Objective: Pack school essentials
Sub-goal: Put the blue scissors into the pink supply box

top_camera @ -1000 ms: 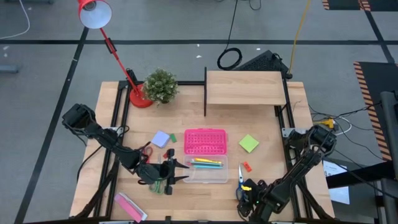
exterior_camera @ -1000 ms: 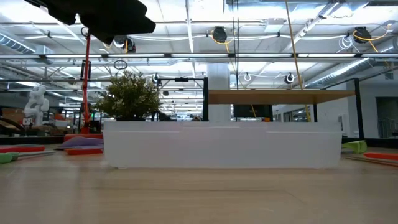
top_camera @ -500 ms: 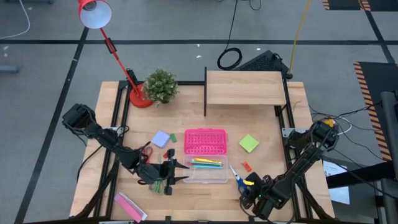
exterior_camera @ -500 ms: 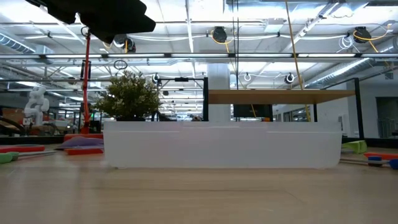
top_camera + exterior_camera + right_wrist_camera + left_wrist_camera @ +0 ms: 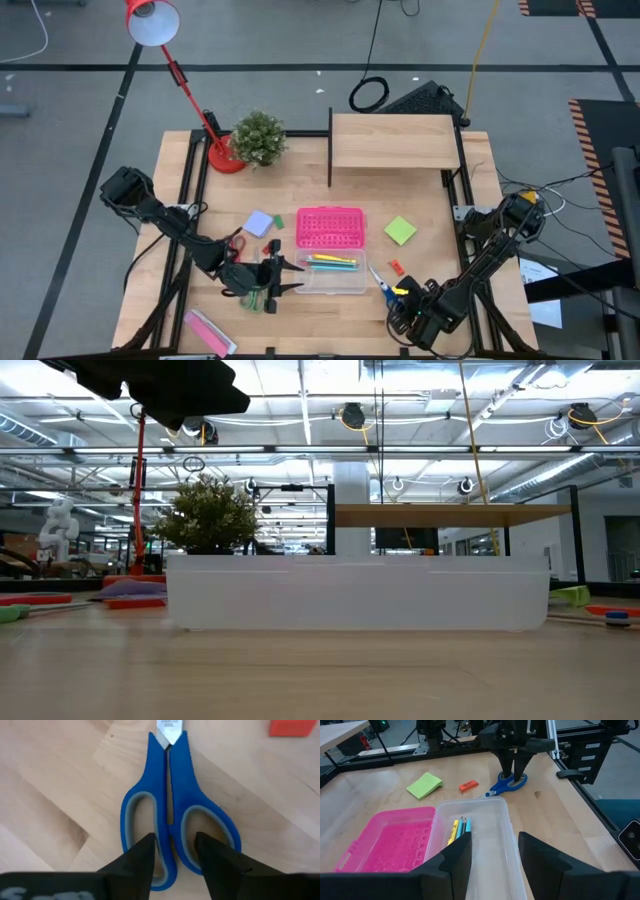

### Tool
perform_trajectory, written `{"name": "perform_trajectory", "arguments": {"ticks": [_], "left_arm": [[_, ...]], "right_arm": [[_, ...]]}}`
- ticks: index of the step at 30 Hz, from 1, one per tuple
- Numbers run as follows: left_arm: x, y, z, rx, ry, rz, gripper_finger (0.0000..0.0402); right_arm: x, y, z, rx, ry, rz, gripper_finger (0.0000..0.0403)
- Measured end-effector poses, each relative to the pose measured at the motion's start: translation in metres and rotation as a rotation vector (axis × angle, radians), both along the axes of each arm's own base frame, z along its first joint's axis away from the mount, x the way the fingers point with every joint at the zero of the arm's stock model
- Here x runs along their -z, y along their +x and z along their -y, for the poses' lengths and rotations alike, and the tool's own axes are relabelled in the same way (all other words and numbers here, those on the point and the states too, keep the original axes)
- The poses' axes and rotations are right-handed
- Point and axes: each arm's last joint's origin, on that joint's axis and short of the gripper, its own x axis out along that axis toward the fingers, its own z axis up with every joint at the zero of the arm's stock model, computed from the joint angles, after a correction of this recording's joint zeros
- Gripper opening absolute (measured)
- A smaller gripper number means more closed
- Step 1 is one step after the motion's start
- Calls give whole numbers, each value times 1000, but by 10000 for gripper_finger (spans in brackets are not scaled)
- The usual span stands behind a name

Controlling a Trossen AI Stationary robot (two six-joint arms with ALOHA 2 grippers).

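Blue-handled scissors (image 5: 172,785) lie flat on the table right of the clear box (image 5: 333,272), blades slanting toward the far left. My right gripper (image 5: 175,852) is down on their handles. My left gripper (image 5: 285,277) hovers open at the box's left end, touching nothing. Yellow, green and blue pencils (image 5: 459,827) lie inside the box. The pink lid (image 5: 329,227) lies beyond it. A lime-green pad (image 5: 400,230), an orange eraser (image 5: 396,267), a pale-blue pad (image 5: 259,223) and red scissors (image 5: 235,243) rest on the table. My right gripper comes from above, pointing down, with one fingertip (image 5: 137,857) in each finger loop of the blue scissors. The two inner bars of the handles (image 5: 172,827) sit between the fingers, which are closing on them. The scissors rest flat on the table.
A red desk lamp (image 5: 215,140) and a potted plant (image 5: 258,138) stand at the far left, a wooden shelf (image 5: 393,140) at the far right. A flat pink packet (image 5: 208,332) lies at the near left edge.
My right gripper has moved a little toward the far and right edges. The blue scissors have turned on the table: their blades pointed toward the far edge and now slant toward the far left, nearer the clear box.
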Motion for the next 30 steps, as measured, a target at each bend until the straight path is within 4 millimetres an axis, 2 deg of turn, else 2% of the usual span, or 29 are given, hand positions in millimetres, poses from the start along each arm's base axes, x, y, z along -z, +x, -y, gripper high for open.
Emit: {"name": "perform_trajectory", "arguments": {"ticks": [8,16,22,30], "left_arm": [[0,0,0,0,0,0,163],[0,0,0,0,0,0,163],[0,0,0,0,1,-1,163],[1,0,0,4,16,-8,163]], "right_arm": [[1,-3,3,36,-18,-29,65],[-4,-3,3,21,-7,-18,73],[-23,-8,9,-34,1,17,71],[-68,-13,21,-119,21,190,70]]}}
